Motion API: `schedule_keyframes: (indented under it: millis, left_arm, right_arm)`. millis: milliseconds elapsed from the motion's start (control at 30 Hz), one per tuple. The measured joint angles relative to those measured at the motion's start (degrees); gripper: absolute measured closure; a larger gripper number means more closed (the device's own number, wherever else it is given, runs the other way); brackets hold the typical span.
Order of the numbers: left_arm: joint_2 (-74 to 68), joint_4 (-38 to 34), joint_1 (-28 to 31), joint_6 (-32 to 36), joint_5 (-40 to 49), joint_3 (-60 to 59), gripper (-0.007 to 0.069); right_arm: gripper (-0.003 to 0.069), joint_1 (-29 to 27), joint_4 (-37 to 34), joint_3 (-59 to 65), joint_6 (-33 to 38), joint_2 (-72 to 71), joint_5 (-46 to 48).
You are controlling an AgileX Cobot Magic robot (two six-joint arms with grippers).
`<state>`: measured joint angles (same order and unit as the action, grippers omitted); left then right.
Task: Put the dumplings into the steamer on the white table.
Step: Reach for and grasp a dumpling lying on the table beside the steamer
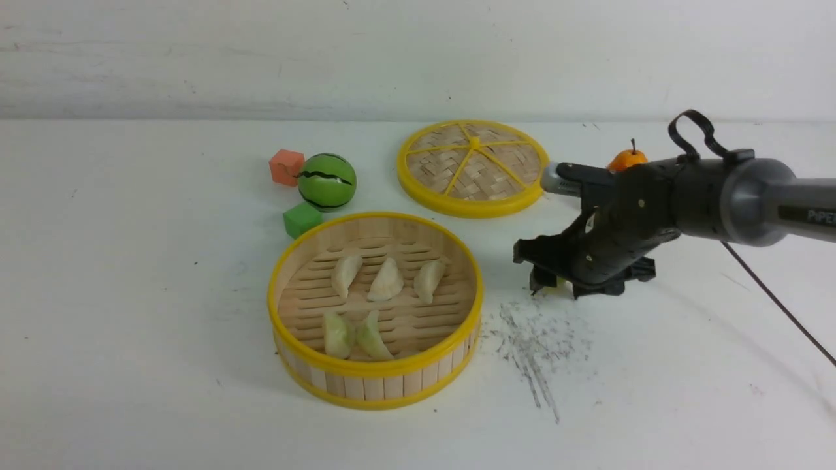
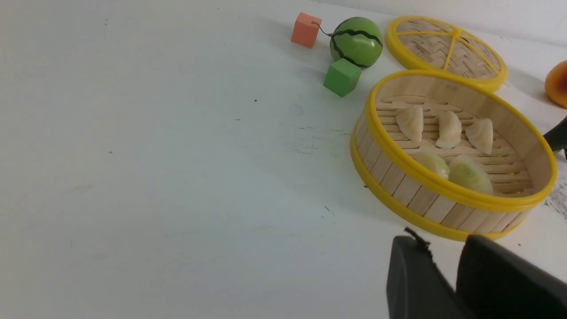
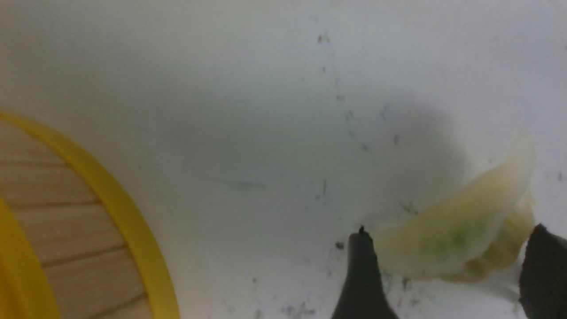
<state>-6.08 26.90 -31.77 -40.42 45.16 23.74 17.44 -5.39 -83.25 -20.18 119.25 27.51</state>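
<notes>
Showing dumpling point(image 3: 456, 235): pale yellow-green half-moon, blurred.

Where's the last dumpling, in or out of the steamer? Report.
Out: the dumpling lies on the table, straddled by the right gripper, beside the steamer holding five.

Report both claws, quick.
Left claw: empty, barely parted.
Right claw: open around a green dumpling lying on the table.
</notes>
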Motion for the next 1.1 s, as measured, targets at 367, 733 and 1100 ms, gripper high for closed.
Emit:
schedule_keyframes:
  millis: [367, 733, 1100]
  left_arm:
    - [0.0, 0.0, 0.0, 0.0, 0.0, 0.0, 0.0466]
    - [0.0, 0.0, 0.0, 0.0, 0.0, 0.0, 0.046]
    - [0.0, 0.0, 0.0, 0.0, 0.0, 0.0, 0.046]
  right_arm:
    - [0.0239, -0.03, 0.25, -0.06, 3.65, -5.94, -2.09]
    - [0.027, 1.71, -0.32, 0.0, 2.94, 1.92, -9.28]
    - [0.0669, 1.71, 3.65, 0.0, 2.94, -1.73, -9.11]
